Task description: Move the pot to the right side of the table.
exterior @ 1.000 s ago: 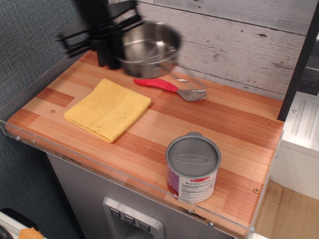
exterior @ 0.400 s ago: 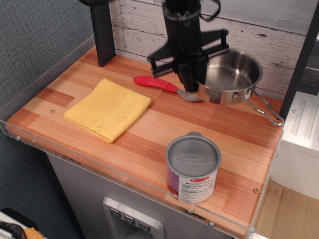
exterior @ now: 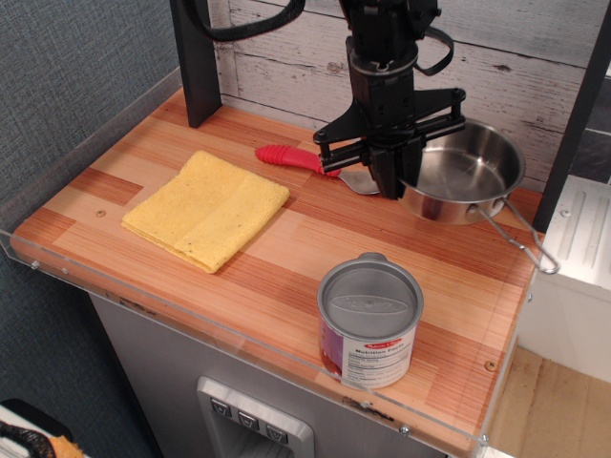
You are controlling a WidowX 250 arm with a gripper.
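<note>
The pot [exterior: 465, 174] is a small shiny steel pan with a thin wire loop handle [exterior: 520, 242] pointing toward the front right. It sits low at the far right of the wooden table [exterior: 286, 239], near the back wall. My black gripper [exterior: 396, 176] points straight down and is shut on the pot's left rim. Whether the pot rests on the wood or hangs just above it I cannot tell.
A spoon with a red handle [exterior: 304, 159] lies just left of the gripper. A folded yellow cloth [exterior: 205, 210] lies on the left. A grey-lidded tin can [exterior: 368, 320] stands at the front right. A black post [exterior: 196, 57] stands at the back left.
The gripper carried the pot from the back left across to the far right and lowered it a little. The wire handle now points to the front right.
</note>
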